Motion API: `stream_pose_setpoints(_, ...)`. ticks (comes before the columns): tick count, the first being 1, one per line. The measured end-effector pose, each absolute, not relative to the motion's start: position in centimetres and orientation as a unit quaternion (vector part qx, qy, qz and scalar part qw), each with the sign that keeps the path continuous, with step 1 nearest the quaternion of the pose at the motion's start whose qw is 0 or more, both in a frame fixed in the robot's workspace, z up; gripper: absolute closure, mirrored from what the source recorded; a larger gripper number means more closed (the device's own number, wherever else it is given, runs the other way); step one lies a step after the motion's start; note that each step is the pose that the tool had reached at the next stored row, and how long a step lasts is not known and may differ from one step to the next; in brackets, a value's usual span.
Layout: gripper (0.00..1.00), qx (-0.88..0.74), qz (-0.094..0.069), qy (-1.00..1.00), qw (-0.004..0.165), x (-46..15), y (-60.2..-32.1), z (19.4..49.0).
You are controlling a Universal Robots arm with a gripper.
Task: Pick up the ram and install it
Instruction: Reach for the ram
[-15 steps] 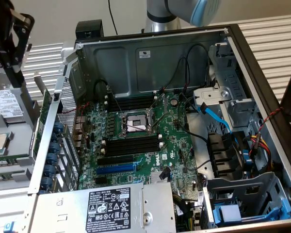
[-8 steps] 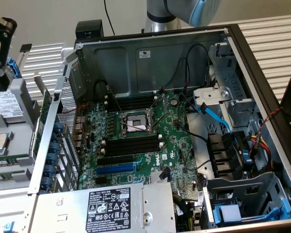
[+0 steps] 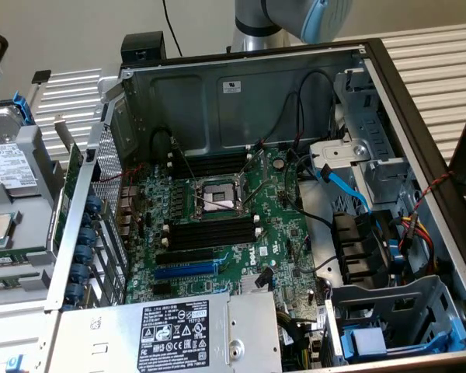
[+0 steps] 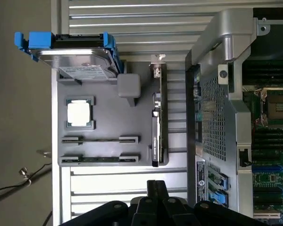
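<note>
The ram (image 4: 100,159) is a thin green stick lying in one groove of a grey parts tray (image 4: 108,117) beside the open computer case. My gripper (image 4: 155,183) hangs over the slatted table a short way from the tray edge nearest the ram, its black fingers (image 4: 151,188) pressed together and holding nothing. The tray's second groove (image 4: 100,140) also holds a thin green stick. Empty black memory slots (image 3: 210,233) run across the motherboard (image 3: 287,256) below the CPU socket (image 3: 217,196), with more slots (image 3: 206,165) above it.
The tray also carries a hard drive in blue brackets (image 4: 73,52), a CPU chip (image 4: 79,113) and an upright card (image 4: 155,132). The case's perforated metal wall (image 4: 212,113) stands between tray and motherboard. A blue expansion slot (image 3: 185,270), a power supply (image 3: 171,330) and cables (image 3: 349,194) crowd the case.
</note>
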State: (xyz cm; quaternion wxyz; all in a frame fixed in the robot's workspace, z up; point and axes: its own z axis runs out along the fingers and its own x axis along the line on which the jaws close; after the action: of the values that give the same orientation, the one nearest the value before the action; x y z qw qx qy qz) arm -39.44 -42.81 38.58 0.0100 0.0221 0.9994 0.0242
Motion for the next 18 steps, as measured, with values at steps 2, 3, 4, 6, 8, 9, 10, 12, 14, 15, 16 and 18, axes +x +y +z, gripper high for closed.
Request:
stream_pose_setpoints(2,0.89,0.02,0.024,0.999,0.01,-40.04,-42.76,38.43)
stream_pose_setpoints(3,0.89,0.017,0.024,1.0,0.01,-40.15,-42.76,38.37)
stream_pose_setpoints(4,0.89,0.009,0.024,1.0,0.01,-40.16,-42.76,38.32)
stream_pose_setpoints(6,0.89,-0.01,0.024,1.0,0.009,-40.17,-42.75,38.23)
stream_pose_setpoints(8,0.89,-0.028,0.025,0.999,0.009,-40.18,-42.75,38.09)
stream_pose_setpoints(9,0.89,-0.037,0.025,0.999,0.009,-40.18,-42.75,38.03)
stream_pose_setpoints(10,0.89,-0.046,0.025,0.999,0.008,-40.18,-42.76,37.96)
stream_pose_setpoints(12,0.89,-0.064,0.025,0.998,0.008,-40.2,-42.75,37.81)
stream_pose_setpoints(14,0.89,-0.083,0.025,0.996,0.007,-40.21,-42.76,37.68)
stream_pose_setpoints(15,0.89,-0.091,0.025,0.996,0.007,-40.24,-42.76,37.62)
stream_pose_setpoints(16,0.89,-0.097,0.025,0.995,0.007,-40.32,-42.76,37.58)
stream_pose_setpoints(18,0.89,-0.108,0.025,0.994,0.007,-40.46,-42.75,37.5)
